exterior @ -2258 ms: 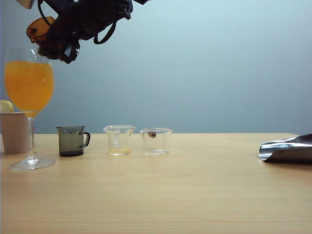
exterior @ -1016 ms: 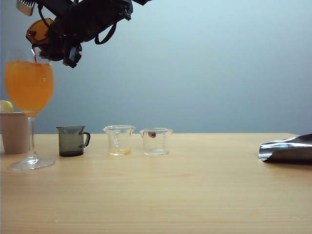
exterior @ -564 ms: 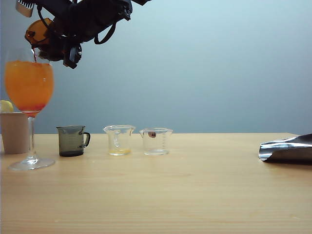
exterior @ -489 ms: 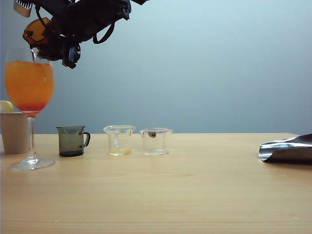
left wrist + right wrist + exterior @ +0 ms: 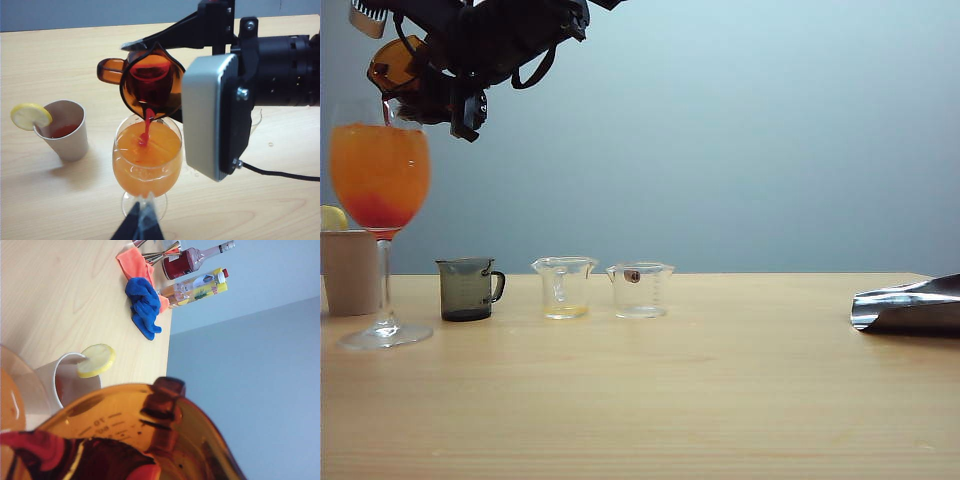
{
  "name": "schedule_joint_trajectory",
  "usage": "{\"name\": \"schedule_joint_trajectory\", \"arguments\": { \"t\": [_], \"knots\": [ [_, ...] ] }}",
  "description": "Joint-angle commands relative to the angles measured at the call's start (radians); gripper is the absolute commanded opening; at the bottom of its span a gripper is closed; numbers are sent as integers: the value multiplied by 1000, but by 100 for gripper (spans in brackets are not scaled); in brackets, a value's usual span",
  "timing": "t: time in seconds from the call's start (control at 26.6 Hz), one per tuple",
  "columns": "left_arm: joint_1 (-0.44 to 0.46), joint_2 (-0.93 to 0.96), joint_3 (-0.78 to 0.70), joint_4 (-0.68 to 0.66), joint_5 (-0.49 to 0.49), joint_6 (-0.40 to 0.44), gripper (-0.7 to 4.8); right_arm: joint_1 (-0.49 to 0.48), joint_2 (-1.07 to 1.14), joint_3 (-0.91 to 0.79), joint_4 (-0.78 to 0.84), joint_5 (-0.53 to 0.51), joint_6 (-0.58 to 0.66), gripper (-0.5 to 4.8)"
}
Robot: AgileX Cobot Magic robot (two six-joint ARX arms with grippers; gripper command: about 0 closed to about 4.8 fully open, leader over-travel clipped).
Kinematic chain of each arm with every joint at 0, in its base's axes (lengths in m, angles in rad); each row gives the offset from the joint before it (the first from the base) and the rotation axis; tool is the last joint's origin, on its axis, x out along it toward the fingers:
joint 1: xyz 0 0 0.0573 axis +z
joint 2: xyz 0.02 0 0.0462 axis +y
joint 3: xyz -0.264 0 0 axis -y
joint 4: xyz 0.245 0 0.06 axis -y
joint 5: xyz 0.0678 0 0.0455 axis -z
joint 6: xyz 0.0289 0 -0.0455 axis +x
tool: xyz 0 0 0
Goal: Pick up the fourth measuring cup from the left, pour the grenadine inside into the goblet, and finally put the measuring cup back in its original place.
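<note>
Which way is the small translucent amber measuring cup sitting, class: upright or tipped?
Tipped. The right gripper holds the amber measuring cup with its lip down, and dark red grenadine streams into the clear stemmed goblet.

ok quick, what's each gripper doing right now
Right gripper: shut on the tilted amber translucent measuring cup, pouring dark red grenadine into the clear stemmed goblet.
Left gripper: only its dark fingertips show; shut on nothing, idle.
</note>
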Motion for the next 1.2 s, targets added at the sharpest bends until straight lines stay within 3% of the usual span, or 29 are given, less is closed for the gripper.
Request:
{"name": "schedule_joint_trajectory", "arguments": {
  "t": [0.04, 1.2],
  "knots": [
    [-2, -2, 3, 6, 3, 0, -5, 3, -10, 8, 36, -2, -27, 17],
    [-5, -2, 3, -14, 3, -1, -5, 3, -10, 8, 46, 1, -119, 17]
  ]
}}
